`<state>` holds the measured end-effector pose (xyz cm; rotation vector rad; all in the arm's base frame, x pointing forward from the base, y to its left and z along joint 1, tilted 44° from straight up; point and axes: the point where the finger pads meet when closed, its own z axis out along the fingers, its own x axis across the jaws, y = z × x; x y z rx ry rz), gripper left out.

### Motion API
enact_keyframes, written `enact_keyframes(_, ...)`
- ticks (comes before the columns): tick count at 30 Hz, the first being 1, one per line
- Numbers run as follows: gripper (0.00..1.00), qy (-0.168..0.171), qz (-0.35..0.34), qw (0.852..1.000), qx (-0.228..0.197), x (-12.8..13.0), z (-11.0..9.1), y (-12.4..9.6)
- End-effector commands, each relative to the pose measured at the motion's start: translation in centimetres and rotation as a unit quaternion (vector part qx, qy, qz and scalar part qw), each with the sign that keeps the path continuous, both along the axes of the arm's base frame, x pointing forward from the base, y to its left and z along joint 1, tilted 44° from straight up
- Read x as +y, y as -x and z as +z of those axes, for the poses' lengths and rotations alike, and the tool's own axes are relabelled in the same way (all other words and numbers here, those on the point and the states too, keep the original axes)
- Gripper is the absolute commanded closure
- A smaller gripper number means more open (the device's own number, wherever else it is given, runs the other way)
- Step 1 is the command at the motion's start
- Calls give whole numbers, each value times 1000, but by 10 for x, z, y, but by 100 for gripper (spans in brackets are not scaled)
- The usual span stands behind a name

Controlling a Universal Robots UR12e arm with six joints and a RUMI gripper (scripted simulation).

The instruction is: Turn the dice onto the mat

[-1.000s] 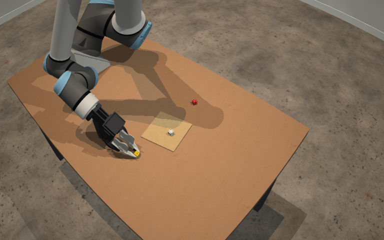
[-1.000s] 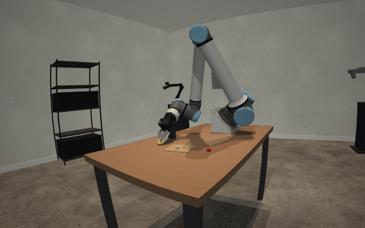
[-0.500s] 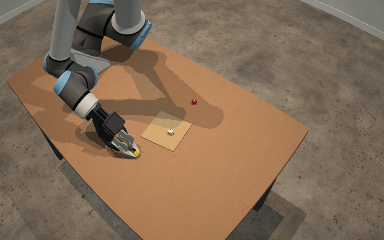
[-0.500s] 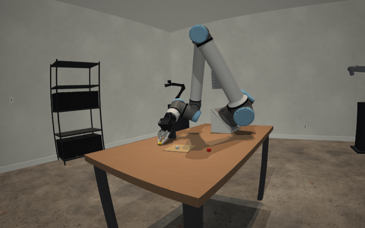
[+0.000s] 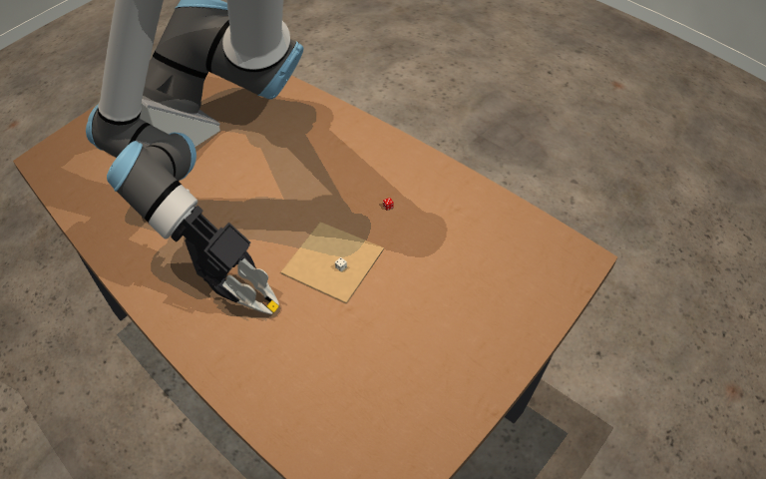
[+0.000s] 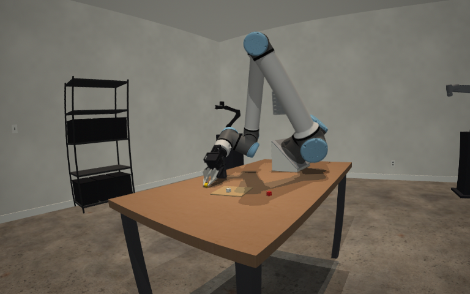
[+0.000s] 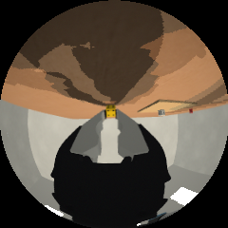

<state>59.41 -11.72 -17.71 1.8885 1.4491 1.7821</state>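
My gripper (image 5: 271, 305) (image 6: 205, 184) (image 7: 111, 110) is tilted low over the table, left of the mat in the top view. It is shut on the yellow die (image 5: 273, 305) (image 6: 205, 185) (image 7: 110, 111), at or just above the table top. One pip seems to show on the die's upper face in the top view; the wrist view shows a face with several pips. The white die (image 5: 340, 264) (image 6: 227, 190) (image 7: 161, 112) sits on the mat (image 5: 301, 270) (image 6: 217, 193) (image 7: 159, 104); its top number is too small to read surely. The red die (image 5: 388, 204) (image 6: 268, 193) (image 7: 191, 110) sits off the mat.
The wooden table (image 5: 435, 332) (image 6: 179, 214) carries the arm's grey base (image 5: 180, 123) (image 6: 283, 162) at its far end. The table's long edge runs near the gripper, on its left in the top view. A black shelf (image 6: 97, 141) stands apart by the wall.
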Motion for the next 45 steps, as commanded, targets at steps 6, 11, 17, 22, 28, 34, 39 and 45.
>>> enact_keyframes(6, 93, 0, 0, 1000, 0, -1, 0, 0)
enact_keyframes(11, 85, 0, 0, 1000, 0, -1, 0, 0)
enact_keyframes(17, 82, 0, 0, 1000, 0, -1, 0, 0)
enact_keyframes(22, 82, 0, 0, 1000, 0, -1, 0, 0)
enact_keyframes(28, 82, 0, 0, 1000, 0, -1, 0, 0)
enact_keyframes(34, 82, 0, 0, 1000, 0, -1, 0, 0)
enact_keyframes(39, 82, 0, 0, 1000, 0, -1, 0, 0)
enact_keyframes(45, 82, 0, 0, 1000, 0, -1, 0, 0)
